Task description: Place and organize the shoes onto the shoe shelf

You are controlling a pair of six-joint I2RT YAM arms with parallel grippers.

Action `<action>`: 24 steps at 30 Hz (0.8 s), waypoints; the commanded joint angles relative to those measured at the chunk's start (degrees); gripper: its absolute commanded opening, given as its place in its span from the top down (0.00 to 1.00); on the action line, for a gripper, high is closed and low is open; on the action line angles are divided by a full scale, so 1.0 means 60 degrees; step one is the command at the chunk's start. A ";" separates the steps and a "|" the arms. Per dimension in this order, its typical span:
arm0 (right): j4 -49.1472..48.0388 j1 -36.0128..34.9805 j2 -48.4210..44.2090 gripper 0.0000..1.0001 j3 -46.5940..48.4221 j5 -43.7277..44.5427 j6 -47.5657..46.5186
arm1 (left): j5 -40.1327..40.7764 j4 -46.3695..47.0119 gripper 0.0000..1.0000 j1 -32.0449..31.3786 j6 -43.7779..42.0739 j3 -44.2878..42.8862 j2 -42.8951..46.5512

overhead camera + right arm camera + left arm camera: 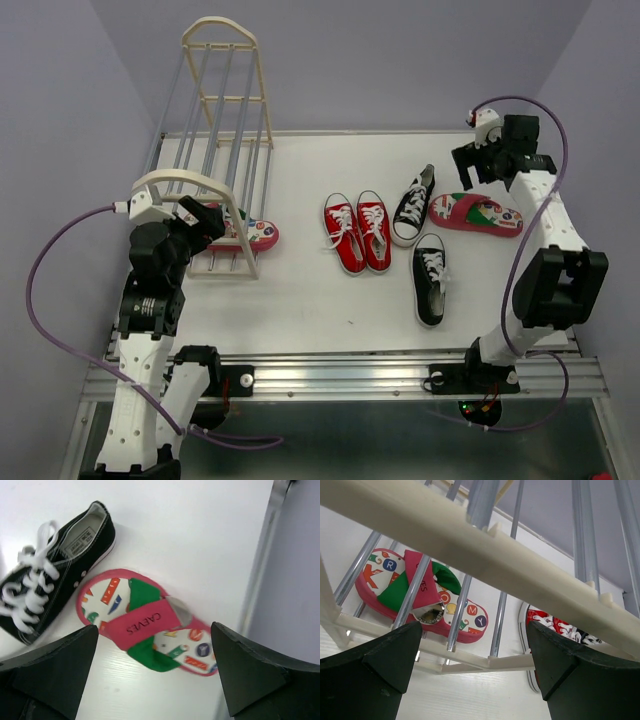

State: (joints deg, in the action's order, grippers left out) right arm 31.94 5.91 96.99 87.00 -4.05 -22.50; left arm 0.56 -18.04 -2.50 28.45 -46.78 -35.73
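Left wrist view: shows the left gripper [475,630] spread wide, with dark, matte, wedge-shaped fingers [380,665] at either lower corner, clamping nothing and touching nothing. Looks down and across through the shoe shelf [495,555]: a smooth cream crossbar on the diagonal, with thin, shiny grey metal rails slotted into it. Behind those rails, just beyond the open jaws, picks out the left flip-flop [420,595]: flat pink-red sole printed with coloured letters, green strap under a pink band, a silvery round fitting at the centre. Cannot tell whether resting on the lowest rails or on the white table [470,695]. Off to the right, past the rails, catches the red sneakers [555,622], canvas with white laces.

Right wrist view: same story for the right gripper [154,630], stretched fully apart, empty, hanging above the table. Directly below the gap, frames the right flip-flop [150,625], lettered band across, green strap beneath. Just beside its toe end, upper left, shows a black sneaker [55,595] with white laces and white sole edge.

Top external view: puts the second black sneaker [430,280] nearer the arms, apart from its mate, and the red pair side by side at mid-table, between shelf and black shoes.
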 commanded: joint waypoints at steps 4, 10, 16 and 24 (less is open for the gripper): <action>0.1924 0.1208 -0.0566 0.00 -0.0586 -0.1914 -0.6657 | 0.1092 -0.0303 0.01 0.0036 0.0020 -0.0419 0.0154; 0.3552 0.2528 0.0196 0.00 -0.0045 -0.3361 -1.0017 | 0.1313 -0.0450 0.01 0.0022 -0.0156 -0.0567 0.0197; 0.3934 0.2895 0.1585 0.00 0.0850 -0.3441 -1.1117 | 0.1503 -0.0450 0.01 0.0022 0.0020 -0.0464 0.0197; 0.4592 0.3248 0.3126 0.00 0.1876 -0.3382 -1.1484 | 0.1781 -0.0465 0.01 0.0022 0.0049 -0.0450 0.0402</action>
State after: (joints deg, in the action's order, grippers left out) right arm 55.22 24.36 114.13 94.56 -22.57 -88.20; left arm 8.99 -22.11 -2.50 28.62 -47.66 -34.72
